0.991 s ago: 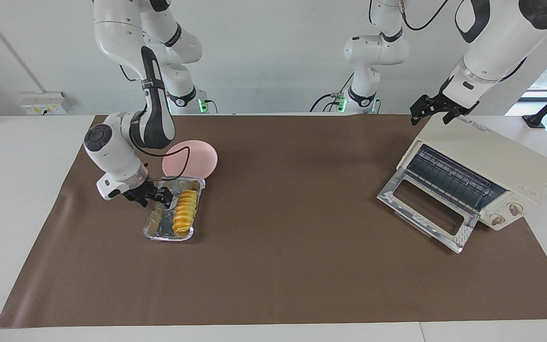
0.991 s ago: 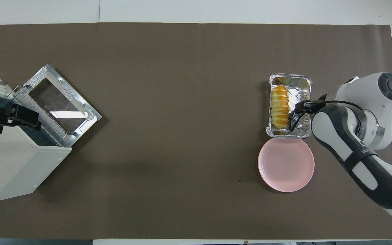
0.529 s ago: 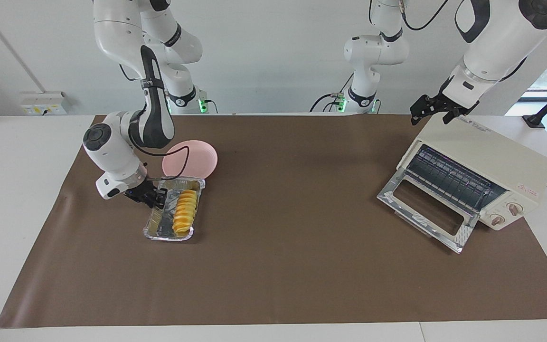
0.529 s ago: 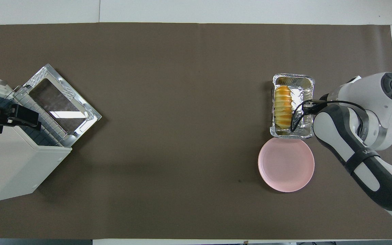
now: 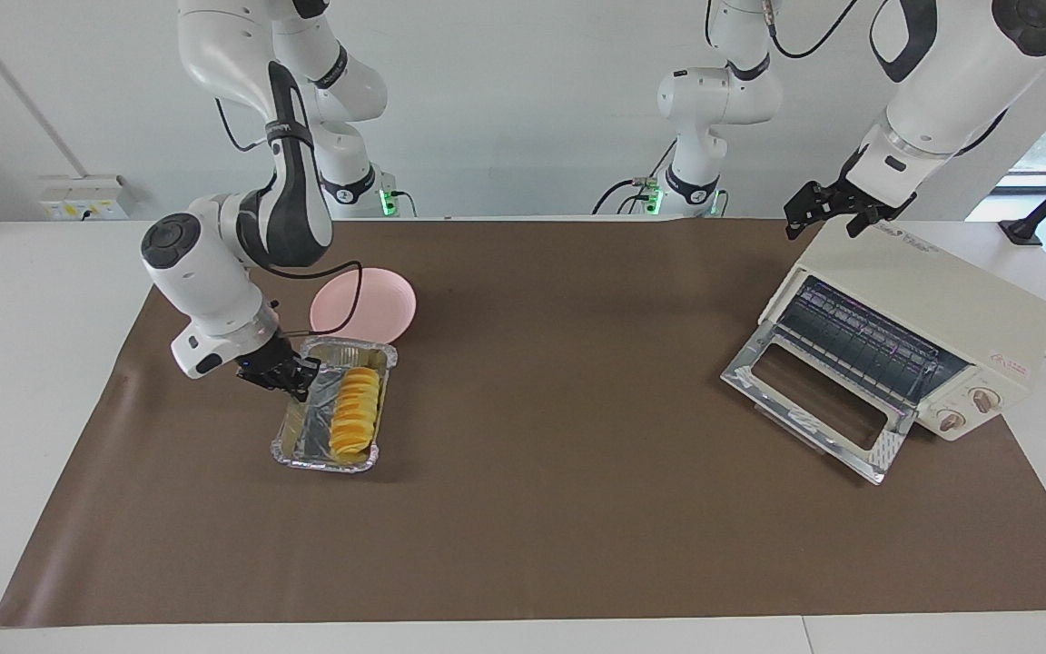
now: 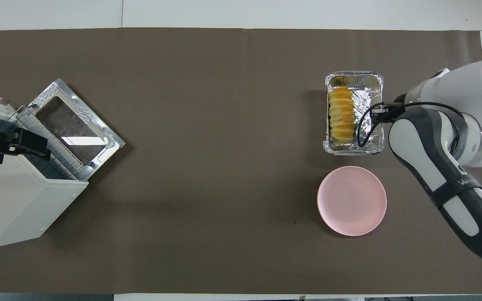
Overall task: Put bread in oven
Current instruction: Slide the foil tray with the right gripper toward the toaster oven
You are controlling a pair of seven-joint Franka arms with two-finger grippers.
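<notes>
The bread (image 5: 355, 411), a ridged yellow-orange loaf of slice-like segments, lies lengthwise in a crinkled silver foil tray (image 5: 291, 442) toward the right arm's end of the table. It takes up the side of the tray away from the right arm, leaving the shiny foil floor bare on the other side.

The right gripper (image 5: 298, 381) is down at the tray's long rim on that bare side, its black fingers closed together and pinching the thin foil edge. The tray looks slightly raised at that side, though whether it has left the table is hard to tell.

A round, smooth pink plate (image 5: 376, 309) sits nearer to the robots than the tray, just apart from it.

Well away, at the left arm's end of the table, stands the oven (image 5: 932, 300), a boxy cream-white toaster oven set at an angle. Its metal-framed glass door (image 5: 814, 400) is dropped flat open in front of it, showing the wire rack inside, and two round knobs sit at one end of its front.

The left gripper (image 5: 827, 213) waits over the oven's top corner, its dark fingers spread wide and holding nothing.

A matte brown mat (image 5: 577, 509) covers the table.
</notes>
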